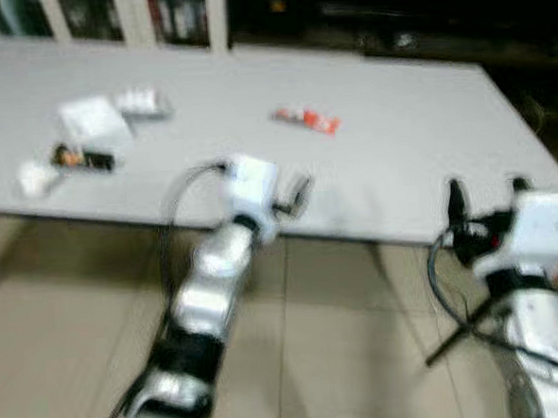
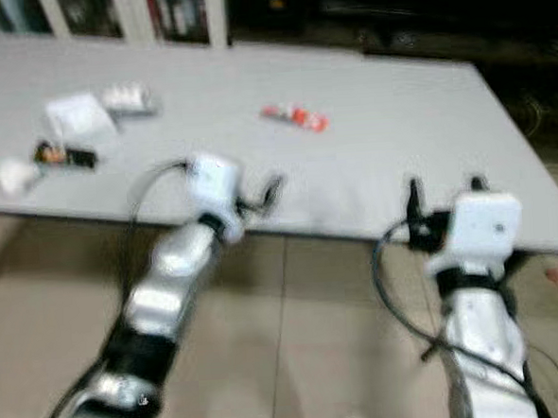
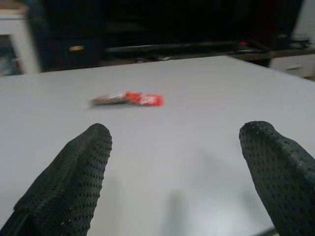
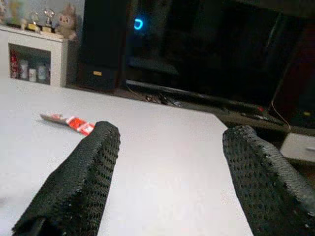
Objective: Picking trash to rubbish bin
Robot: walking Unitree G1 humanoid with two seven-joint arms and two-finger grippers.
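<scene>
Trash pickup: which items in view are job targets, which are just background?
Job:
red wrapper
white box
dark wrapper
crumpled white scraps
left gripper, right gripper, both open at the table edge

Background:
white shelves
dark cabinet
tiled floor

Left pincer (image 3: 174, 167) spread wide, red wrapper (image 3: 129, 99) ahead on grey table (image 3: 206, 113)

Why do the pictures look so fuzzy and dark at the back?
Both eye views are motion-blurred, smearing the red flat wrapper on the grey table; left wrist view keeps its open left pincer sharp, the wrapper soft; right wrist view's background is dim.
</scene>
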